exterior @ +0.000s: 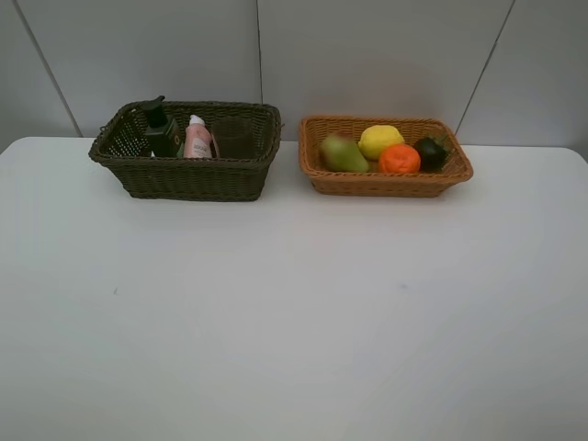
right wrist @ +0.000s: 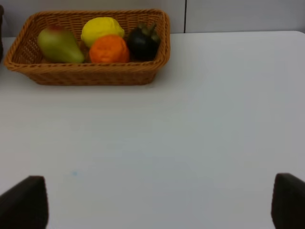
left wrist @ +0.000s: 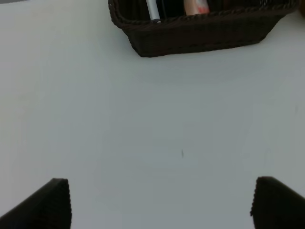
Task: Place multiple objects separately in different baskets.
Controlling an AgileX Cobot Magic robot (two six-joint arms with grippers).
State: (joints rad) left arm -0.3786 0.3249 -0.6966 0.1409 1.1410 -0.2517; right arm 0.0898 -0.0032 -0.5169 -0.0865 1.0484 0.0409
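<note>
On the table's (exterior: 276, 312) far left, the dark basket (exterior: 188, 175) holds green bottle (exterior: 162, 131), pink bottle (exterior: 197, 138), cup (exterior: 233, 136) and marker (left wrist: 153, 10); the tan basket (exterior: 386, 181) holds pear (exterior: 342, 153), lemon (exterior: 379, 141), orange (exterior: 399, 159), mangosteen (exterior: 429, 152). Sorting looks finished. Left gripper (left wrist: 159, 202) and right gripper (right wrist: 159, 202) are spread wide, empty.

A white bench (exterior: 294, 312) fills most of the exterior high view, its top smooth, matte and evenly lit, with only faint soft shading across it. A tiny dark speck (exterior: 115, 291) marks the bench top toward its near left part, and a faint bluish smudge (exterior: 401, 287) lies right of the bench's middle. Behind the bench's far edge stands a pale grey panelled wall (exterior: 367, 55). Thin dark seams (exterior: 259, 50) divide the wall into panels, one running straight up above the bench's middle and others slanting at either side. The light is diffuse, without hard shadows on bench or wall.
</note>
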